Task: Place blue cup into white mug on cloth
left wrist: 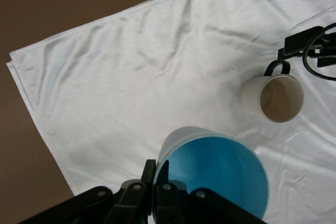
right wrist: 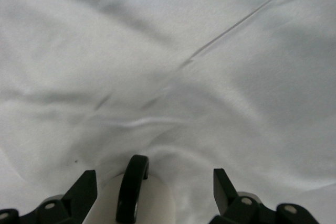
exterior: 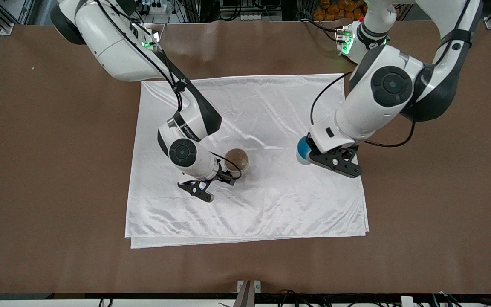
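Observation:
The white cloth (exterior: 271, 111) lies spread on the brown table. The white mug (exterior: 237, 161) stands upright near its middle, with its black handle (right wrist: 134, 184) toward my right gripper (exterior: 227, 176). That gripper is open, and its fingers (right wrist: 84, 192) straddle the handle and the mug's side without closing on them. My left gripper (exterior: 308, 156) is shut on the rim of the blue cup (exterior: 302, 149), one finger inside and one outside (left wrist: 149, 174). It holds the cup over the cloth toward the left arm's end. The cup (left wrist: 215, 177) is upright, and the mug (left wrist: 275, 95) shows apart from it.
Bare brown table (exterior: 58, 170) surrounds the cloth on all sides. The cloth's doubled edge (exterior: 245, 238) lies toward the front camera. The right arm reaches low over the cloth. Cables (exterior: 326, 94) hang from the left arm.

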Available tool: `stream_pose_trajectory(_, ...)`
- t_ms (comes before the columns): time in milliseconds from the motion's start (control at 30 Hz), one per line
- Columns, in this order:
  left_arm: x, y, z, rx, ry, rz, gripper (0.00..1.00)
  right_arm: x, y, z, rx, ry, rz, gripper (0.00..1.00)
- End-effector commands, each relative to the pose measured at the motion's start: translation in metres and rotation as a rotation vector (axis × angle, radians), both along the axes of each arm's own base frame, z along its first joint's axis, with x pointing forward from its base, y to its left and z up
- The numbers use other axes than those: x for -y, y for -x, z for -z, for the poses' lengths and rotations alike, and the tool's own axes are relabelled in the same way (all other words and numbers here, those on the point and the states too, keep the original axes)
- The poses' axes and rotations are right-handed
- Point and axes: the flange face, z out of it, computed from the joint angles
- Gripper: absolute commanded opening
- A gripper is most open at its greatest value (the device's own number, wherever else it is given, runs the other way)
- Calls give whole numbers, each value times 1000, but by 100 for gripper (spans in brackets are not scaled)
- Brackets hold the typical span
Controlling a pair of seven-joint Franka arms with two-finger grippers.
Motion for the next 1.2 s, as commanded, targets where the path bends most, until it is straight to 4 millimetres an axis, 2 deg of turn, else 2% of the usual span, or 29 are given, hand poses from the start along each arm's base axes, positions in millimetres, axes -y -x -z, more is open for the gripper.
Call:
stream_pose_trajectory(0, 32, 14, 4, -25, -1, -33, 0, 39, -23, -11, 20, 46, -69, 100)
stream_pose_trajectory(100, 36, 16, 5, -24, -6, -33, 0, 65, -32, -10, 0, 62, -108, 100)
stream_pose_trajectory(200, 49, 23, 12, -38, -8, -35, 0, 90, -39, -9, -25, 72, -157, 100)
stream_pose_trajectory(400, 92, 37, 25, -58, 11, -106, 0, 147, -53, -19, -73, 79, -229, 100)
stream_pose_trajectory(567, 117, 41, 42, -36, 24, -121, 0, 177, -59, -23, -95, 77, -267, 100)
stream_pose_trajectory(833, 159, 42, 88, 55, 8, -167, 0, 226, -69, -17, -99, 80, -345, 100)
stream_pose_trajectory(967, 173, 35, 111, 106, -9, -190, 0, 263, -73, -11, -115, 64, -371, 100)
stream_pose_trajectory(1100, 178, 32, 122, 136, 2, -197, 0, 281, -70, -5, -141, 58, -381, 100)
stream_pose_trajectory(1167, 180, 32, 126, 138, 10, -196, 0, 287, -68, -8, -143, 60, -374, 100)
